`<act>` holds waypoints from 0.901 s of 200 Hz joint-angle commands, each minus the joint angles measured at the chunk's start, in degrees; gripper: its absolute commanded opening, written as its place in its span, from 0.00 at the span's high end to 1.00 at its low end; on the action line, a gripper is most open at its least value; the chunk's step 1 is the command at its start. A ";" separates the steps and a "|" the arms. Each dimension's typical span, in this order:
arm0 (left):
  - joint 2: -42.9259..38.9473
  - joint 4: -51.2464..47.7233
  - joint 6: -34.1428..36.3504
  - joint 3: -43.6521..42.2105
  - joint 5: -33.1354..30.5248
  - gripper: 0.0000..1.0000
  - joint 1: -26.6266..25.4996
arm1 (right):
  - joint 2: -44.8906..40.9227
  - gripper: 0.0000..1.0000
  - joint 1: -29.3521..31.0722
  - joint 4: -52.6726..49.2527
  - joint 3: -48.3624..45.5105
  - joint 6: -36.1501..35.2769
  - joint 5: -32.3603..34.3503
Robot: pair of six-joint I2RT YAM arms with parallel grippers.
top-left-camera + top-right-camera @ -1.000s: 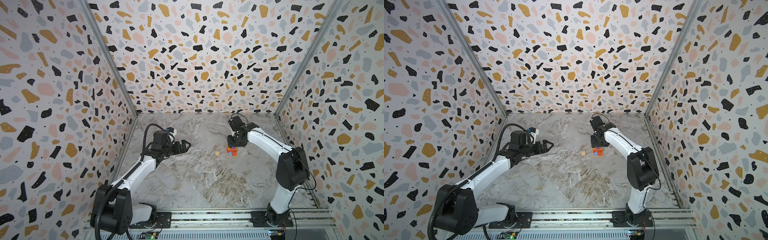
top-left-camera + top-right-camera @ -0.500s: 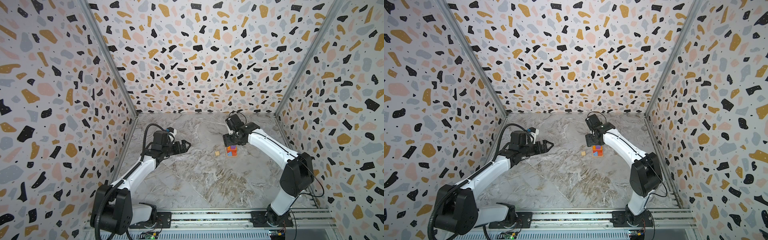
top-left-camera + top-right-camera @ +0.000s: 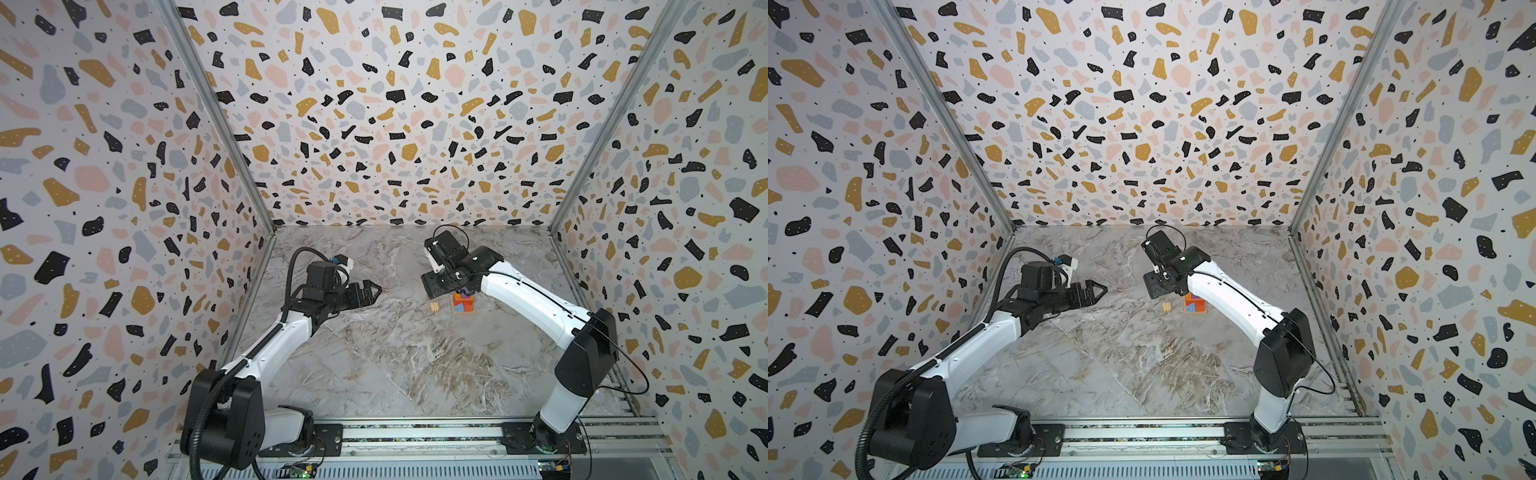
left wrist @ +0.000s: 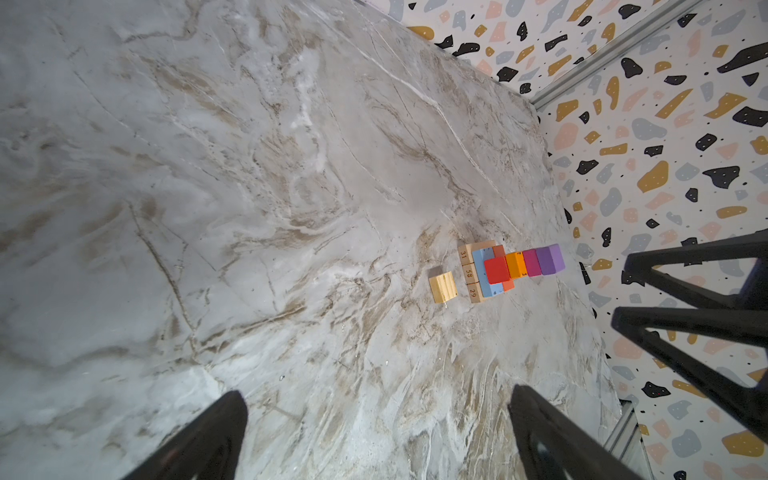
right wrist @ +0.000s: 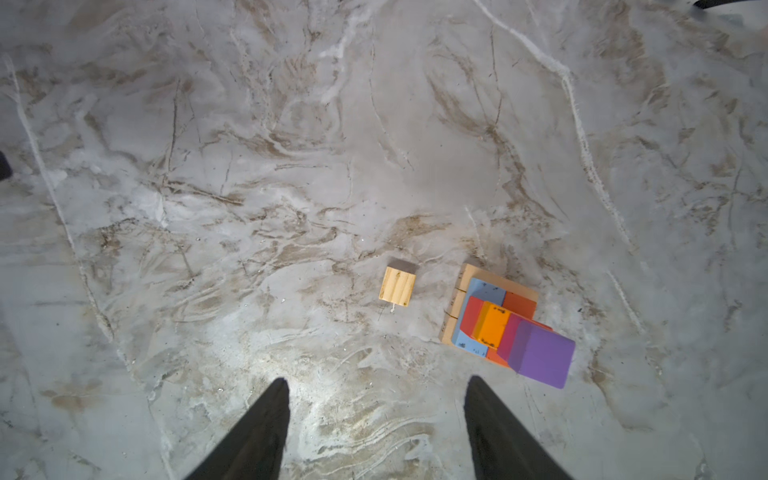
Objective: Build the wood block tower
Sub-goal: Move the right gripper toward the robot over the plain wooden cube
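Observation:
The tower stands on the marble floor, right of centre. It has tan bars at the base, blue, red and orange blocks above, and a magenta block and a purple cube on top. A loose tan cube lies on the floor just left of the tower. My right gripper hangs open and empty above the floor beside the tan cube, left of the tower. My left gripper stays open and empty farther left, pointing toward the blocks.
Speckled walls close in the marble floor on three sides. A metal rail carrying both arm bases runs along the front edge. The right gripper's black fingers show at the edge of the left wrist view.
My right gripper has moved left, from above the tower to above the floor beside the loose tan cube. The left arm has not moved.

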 commanded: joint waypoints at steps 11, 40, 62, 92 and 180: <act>-0.55 0.83 0.64 -0.09 0.35 0.00 0.21 | 2.35 0.33 0.70 3.05 -2.60 1.89 -2.84; -0.63 0.91 0.61 -0.23 0.44 0.00 0.23 | 5.31 0.35 0.70 5.45 -5.26 2.63 -3.17; -0.63 1.01 0.46 -0.18 0.47 0.00 0.21 | 7.76 0.39 0.66 6.50 -6.14 3.56 -1.94; -0.54 1.06 0.39 -0.18 0.62 0.00 0.21 | 10.63 0.40 0.56 6.94 -6.22 4.96 -0.41; -0.73 1.06 0.39 -0.27 0.55 0.00 0.21 | 15.67 0.40 -1.43 8.97 -6.30 7.58 0.53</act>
